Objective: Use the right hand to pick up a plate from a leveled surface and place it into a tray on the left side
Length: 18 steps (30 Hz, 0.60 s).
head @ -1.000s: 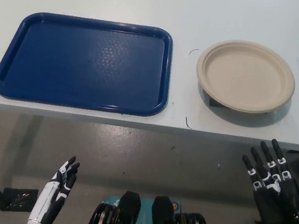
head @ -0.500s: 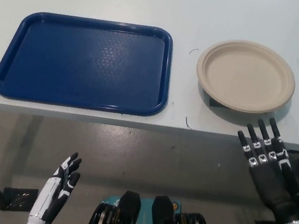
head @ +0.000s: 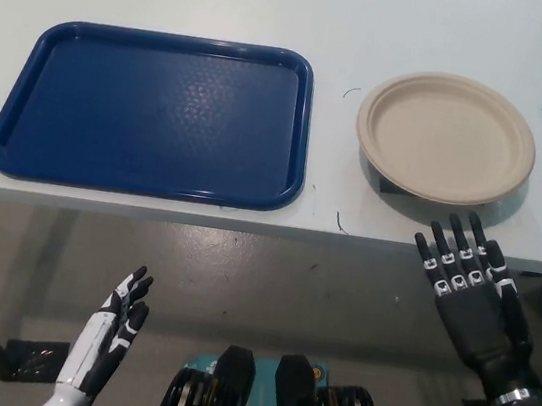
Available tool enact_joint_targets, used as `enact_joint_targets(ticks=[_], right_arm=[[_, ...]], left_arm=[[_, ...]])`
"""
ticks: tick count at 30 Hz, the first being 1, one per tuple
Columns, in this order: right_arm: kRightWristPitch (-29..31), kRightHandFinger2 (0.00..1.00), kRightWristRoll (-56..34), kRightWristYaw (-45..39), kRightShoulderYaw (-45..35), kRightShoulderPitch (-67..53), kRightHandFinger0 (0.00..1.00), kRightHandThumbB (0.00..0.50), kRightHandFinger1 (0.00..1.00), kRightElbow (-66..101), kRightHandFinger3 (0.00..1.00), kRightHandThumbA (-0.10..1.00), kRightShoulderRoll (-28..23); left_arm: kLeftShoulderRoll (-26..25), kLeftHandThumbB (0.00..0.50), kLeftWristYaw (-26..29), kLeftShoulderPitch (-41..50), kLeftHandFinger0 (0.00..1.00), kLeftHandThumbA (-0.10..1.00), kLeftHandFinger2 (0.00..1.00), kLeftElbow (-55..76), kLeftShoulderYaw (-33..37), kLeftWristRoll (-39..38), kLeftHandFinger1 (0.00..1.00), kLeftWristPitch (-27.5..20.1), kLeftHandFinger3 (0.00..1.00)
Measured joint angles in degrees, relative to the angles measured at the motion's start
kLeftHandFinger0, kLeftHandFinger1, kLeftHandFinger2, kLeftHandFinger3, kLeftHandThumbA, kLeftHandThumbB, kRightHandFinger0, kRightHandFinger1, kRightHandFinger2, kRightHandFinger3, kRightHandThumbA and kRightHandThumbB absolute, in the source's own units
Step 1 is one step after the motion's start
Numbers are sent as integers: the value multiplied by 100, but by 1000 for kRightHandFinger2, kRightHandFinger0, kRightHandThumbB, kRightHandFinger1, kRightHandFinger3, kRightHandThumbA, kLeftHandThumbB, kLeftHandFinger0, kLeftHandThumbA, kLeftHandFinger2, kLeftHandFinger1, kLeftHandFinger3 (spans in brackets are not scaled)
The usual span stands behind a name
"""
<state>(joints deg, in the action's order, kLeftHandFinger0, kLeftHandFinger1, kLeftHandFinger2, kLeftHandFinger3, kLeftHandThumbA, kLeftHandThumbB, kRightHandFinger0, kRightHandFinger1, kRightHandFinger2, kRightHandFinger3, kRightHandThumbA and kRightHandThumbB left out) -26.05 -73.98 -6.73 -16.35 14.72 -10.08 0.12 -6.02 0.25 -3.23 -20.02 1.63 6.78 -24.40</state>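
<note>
A beige paper plate [head: 447, 137] rests on a small dark raised block at the right of the white table. Left of it lies an empty blue tray [head: 152, 113]. My black right hand [head: 469, 291] is open with its fingers spread, at the table's front edge just below the plate, not touching it. Low at the left, below the table edge, my white left hand [head: 109, 337] rests open.
The white table [head: 299, 5] ends in a front edge running across the middle of the view, with grey floor below it. A gap of bare table separates tray and plate.
My right hand has moved forward and left, to the table edge just under the plate. The left hand has barely drifted.
</note>
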Motion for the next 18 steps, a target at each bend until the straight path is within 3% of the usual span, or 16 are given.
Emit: enact_joint_targets(ticks=[18], right_arm=[[19, 1000, 230, -251, -228, 306, 1000, 379, 1000, -976, 1000, 1000, -16]], left_arm=[[-36, 195, 4, -63, 1000, 924, 1000, -2, 42, 1, 1000, -25, 1000]])
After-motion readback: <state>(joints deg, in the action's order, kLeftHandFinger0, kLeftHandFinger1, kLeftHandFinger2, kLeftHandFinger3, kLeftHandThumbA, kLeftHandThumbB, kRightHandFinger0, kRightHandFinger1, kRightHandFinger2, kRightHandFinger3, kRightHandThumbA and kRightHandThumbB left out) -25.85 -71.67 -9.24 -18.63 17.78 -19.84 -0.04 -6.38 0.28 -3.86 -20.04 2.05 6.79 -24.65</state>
